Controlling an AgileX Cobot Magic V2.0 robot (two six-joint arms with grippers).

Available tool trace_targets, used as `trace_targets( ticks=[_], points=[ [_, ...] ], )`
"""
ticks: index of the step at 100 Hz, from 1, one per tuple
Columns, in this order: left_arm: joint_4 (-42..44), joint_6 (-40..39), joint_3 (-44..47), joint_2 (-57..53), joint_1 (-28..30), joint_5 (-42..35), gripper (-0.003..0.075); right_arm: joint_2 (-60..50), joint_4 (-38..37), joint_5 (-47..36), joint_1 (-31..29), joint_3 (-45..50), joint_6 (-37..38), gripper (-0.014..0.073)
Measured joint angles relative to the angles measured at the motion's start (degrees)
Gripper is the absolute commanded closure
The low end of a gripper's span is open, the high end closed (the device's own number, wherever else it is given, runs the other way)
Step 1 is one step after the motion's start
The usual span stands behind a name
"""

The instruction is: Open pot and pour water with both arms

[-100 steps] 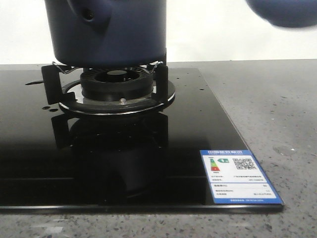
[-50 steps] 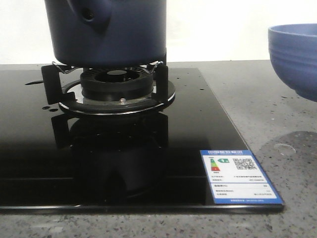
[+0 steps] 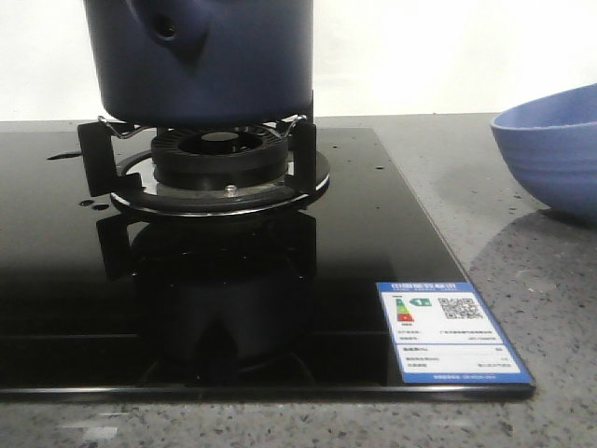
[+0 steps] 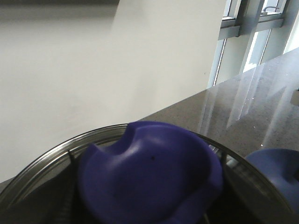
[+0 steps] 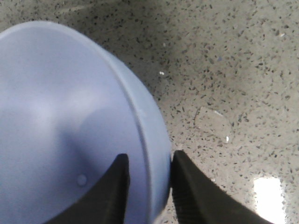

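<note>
The dark navy pot (image 3: 201, 61) stands on the burner grate (image 3: 219, 159) at the back left of the front view; its top is cut off. In the left wrist view a blue lid knob (image 4: 149, 175) sits right at my left gripper, ringed by the lid's metal rim (image 4: 42, 165). The fingers are hidden beside the knob, which looks gripped. My right gripper (image 5: 148, 186) is shut on the rim of the light blue bowl (image 5: 60, 126), one finger inside and one outside. The bowl (image 3: 550, 154) is tilted, low at the right edge of the front view.
A black glass cooktop (image 3: 354, 233) covers the left and middle, with a blue-and-white energy label (image 3: 452, 331) at its near right corner. A grey speckled counter (image 3: 522, 271) lies to the right, under the bowl. A white wall and a window (image 4: 252, 37) are behind.
The bowl has come down from the top right corner to low at the right edge and is now tilted. The pot has not moved.
</note>
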Motion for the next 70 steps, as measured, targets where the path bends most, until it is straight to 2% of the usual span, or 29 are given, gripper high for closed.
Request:
trace_targets(
  ticks=[28, 57, 64, 70],
  points=[
    [0.2, 0.9, 0.0, 0.6, 0.0, 0.0, 0.0531, -6.2, -3.6, -0.4, 0.0, -0.9, 0.0, 0.0389],
    [0.3, 2.6, 0.0, 3.0, 0.0, -0.1, 0.0531, -14.5, -2.5, -1.0, 0.0, -7.2, 0.0, 0.0398],
    [0.3, 2.7, 0.0, 4.0, 0.0, -0.7, 0.0531, -16.3, -1.1, -0.7, 0.0, -8.3, 0.1, 0.0451],
    [0.3, 2.8, 0.0, 4.8, 0.0, -1.1, 0.0531, -18.1, 0.2, -0.5, 0.0, -8.9, 0.1, 0.0571]
  ],
)
